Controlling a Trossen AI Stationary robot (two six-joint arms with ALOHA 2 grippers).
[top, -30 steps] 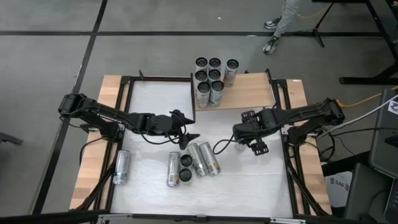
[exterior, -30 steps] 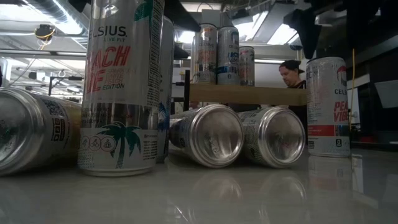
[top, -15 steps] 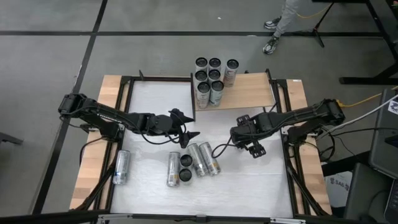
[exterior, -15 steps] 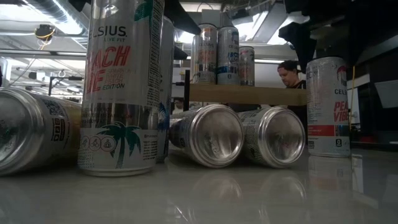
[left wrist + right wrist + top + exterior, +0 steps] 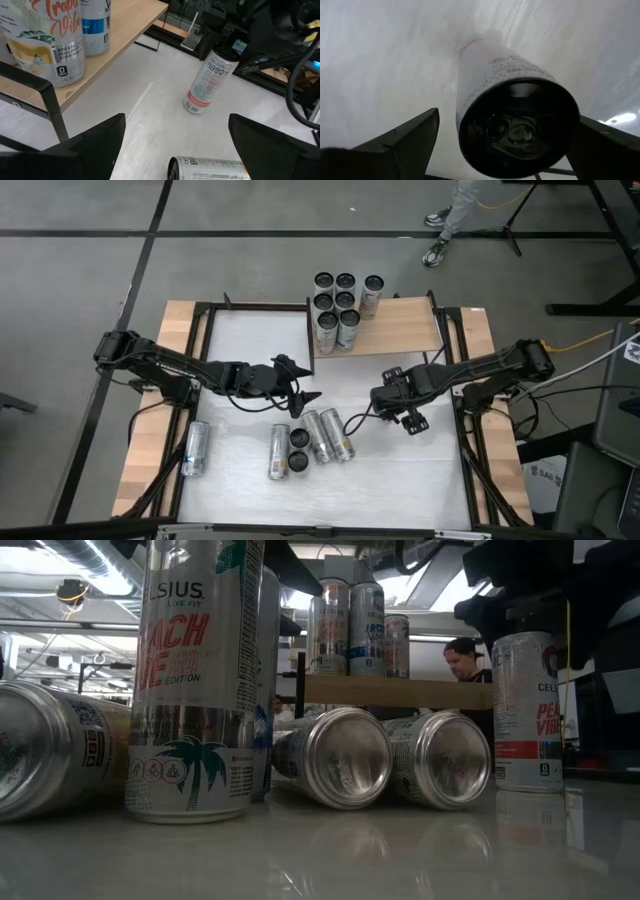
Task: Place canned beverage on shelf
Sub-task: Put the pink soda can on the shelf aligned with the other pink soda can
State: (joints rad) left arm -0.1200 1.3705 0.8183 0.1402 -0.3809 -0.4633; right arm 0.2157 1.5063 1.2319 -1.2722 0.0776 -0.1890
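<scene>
An upright white-and-red can (image 5: 527, 710) stands on its base on the white tabletop, right of middle; it also shows in the left wrist view (image 5: 207, 80). My right gripper (image 5: 392, 406) hangs just over it, pointing down and open. Its fingers (image 5: 405, 140) stand on either side of the can's dark top (image 5: 517, 125) with a gap on the left only in the right wrist view. My left gripper (image 5: 298, 385) hovers open over mid-table, left of that can, with nothing between its fingers (image 5: 95, 145). The shelf (image 5: 405, 320), a pale wooden board on black posts, stands at the far edge and carries several upright cans (image 5: 338, 305).
Three cans (image 5: 320, 436) lie on their sides near mid-table, with two upright ones (image 5: 299, 451) among them. Another can (image 5: 196, 448) lies toward the left edge. The shelf's right half (image 5: 415, 325) is bare board. A person (image 5: 468, 658) shows beyond the table.
My right gripper has come down toward the upright white-and-red can, and its dark body now sits level with the can's top in the low view. The can has kept its place. My left arm has kept still.
</scene>
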